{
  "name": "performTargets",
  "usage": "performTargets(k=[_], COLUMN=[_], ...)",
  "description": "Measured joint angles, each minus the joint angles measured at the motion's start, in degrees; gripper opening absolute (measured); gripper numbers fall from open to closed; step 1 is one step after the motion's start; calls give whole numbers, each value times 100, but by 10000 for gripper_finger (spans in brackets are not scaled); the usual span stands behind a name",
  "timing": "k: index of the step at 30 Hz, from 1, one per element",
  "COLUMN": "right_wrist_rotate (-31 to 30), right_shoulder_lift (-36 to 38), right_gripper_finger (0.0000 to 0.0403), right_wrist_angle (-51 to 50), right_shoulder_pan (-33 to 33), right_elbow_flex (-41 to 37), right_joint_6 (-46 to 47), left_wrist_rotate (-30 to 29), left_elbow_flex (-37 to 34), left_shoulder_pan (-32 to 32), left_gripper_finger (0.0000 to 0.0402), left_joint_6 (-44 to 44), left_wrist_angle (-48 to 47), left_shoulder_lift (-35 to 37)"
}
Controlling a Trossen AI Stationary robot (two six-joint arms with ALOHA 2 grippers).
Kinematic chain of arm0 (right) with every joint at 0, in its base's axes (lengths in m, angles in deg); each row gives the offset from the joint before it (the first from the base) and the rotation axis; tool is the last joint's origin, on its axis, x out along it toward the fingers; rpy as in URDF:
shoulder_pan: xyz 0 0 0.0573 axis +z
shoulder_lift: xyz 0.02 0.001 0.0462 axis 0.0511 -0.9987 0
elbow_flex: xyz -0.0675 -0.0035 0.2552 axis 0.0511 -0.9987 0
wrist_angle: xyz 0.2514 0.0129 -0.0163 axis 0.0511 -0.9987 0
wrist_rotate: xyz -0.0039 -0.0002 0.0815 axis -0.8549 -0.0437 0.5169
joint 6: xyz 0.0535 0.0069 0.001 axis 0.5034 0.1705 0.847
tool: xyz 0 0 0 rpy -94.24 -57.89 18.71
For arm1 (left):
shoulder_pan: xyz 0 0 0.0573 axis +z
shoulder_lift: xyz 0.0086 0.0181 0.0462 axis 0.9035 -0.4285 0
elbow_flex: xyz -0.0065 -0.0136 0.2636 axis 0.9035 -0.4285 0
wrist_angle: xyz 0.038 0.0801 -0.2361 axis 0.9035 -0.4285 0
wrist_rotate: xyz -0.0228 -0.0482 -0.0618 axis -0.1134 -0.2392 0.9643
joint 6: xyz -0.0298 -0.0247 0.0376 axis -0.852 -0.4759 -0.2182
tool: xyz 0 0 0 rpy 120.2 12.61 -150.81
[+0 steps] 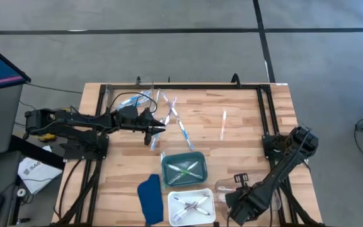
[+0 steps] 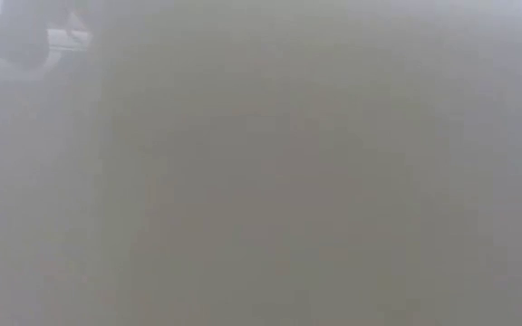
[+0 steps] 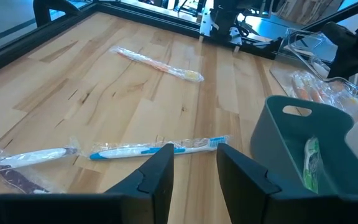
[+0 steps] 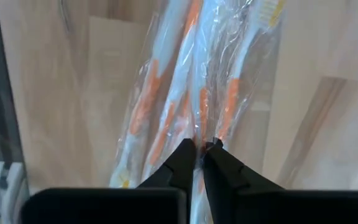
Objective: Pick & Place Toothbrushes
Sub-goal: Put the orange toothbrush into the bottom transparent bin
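Note:
Wrapped toothbrushes lie loose on the wooden table: a blue one (image 3: 157, 150) just beyond my left gripper (image 3: 194, 155), a pale one (image 3: 30, 155) beside it, and an orange one (image 3: 157, 64) farther off. My left gripper (image 1: 156, 129) hovers open near the table's middle. My right gripper (image 4: 201, 148) points down at the near right, over a pile of wrapped orange toothbrushes (image 4: 166, 106). It is almost shut on one of them. In the high view the arm hides this gripper's fingers. My right gripper pinches one wrapped orange toothbrush (image 4: 202, 127) of the pile between its two fingertips. It comes from above, pointing down, with a finger on either side of the handle. The toothbrush lies among the others in the pile.
A green tray (image 1: 183, 169) holding two crossed green toothbrushes and a white tray (image 1: 191, 205) with several toothbrushes stand near the front middle. A dark blue cloth (image 1: 149, 198) lies to their left. A clear tray (image 1: 225, 186) sits by my right arm. Black rails (image 1: 266, 113) frame the table.

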Motion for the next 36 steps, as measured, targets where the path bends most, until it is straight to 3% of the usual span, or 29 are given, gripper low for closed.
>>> performTargets(k=[13, 36], right_wrist_rotate=[16, -251], right_shoulder_lift=[2, 46], right_gripper_finger=[51, 52], right_wrist_angle=[231, 367], right_shoulder_pan=[91, 80], right_elbow_flex=[-804, -821], right_joint_6=[850, 763], left_wrist_rotate=[0, -2], left_elbow_flex=[0, 0], left_shoulder_pan=[0, 2], left_gripper_finger=[115, 115], left_joint_6=[1, 25], left_wrist_angle=[2, 28], left_shoulder_lift=[0, 0])
